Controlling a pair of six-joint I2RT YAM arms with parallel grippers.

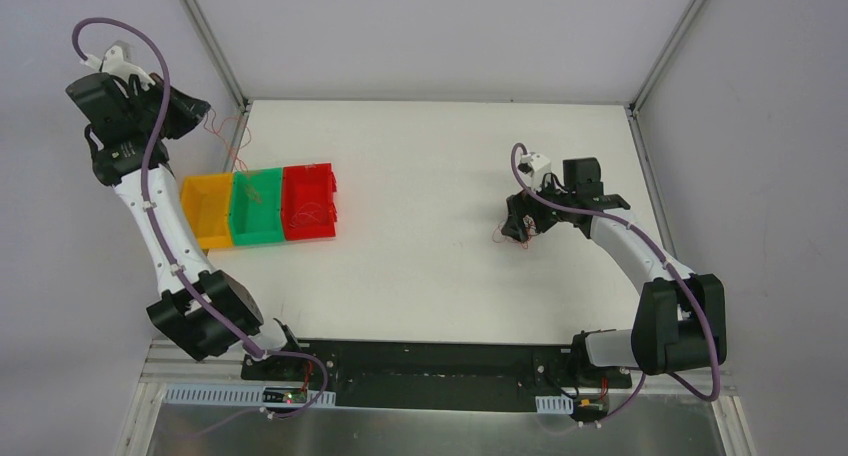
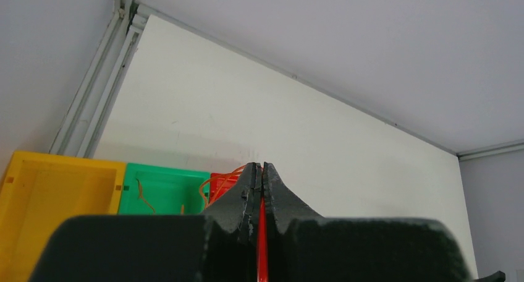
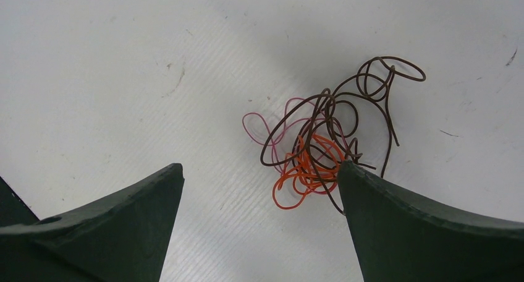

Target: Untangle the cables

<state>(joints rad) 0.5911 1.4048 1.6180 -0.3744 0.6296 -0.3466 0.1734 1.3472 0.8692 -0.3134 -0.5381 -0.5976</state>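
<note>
My left gripper (image 2: 261,170), above the far-left corner of the bench (image 1: 420,156), pinches a thin red wire (image 2: 262,232). My right gripper (image 3: 260,165) hangs open over the brown, orange and pink curly wire clump (image 3: 321,140), toward the right edge; closing could trap several strands.

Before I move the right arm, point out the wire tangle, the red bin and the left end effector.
wire tangle (image 3: 316,153): right wrist view, middle of the tangle.
red bin (image 1: 310,232): top view, its near wall.
left end effector (image 2: 260,166): left wrist view, closed fingertips, pinching a red wire (image 2: 262,245).
</note>
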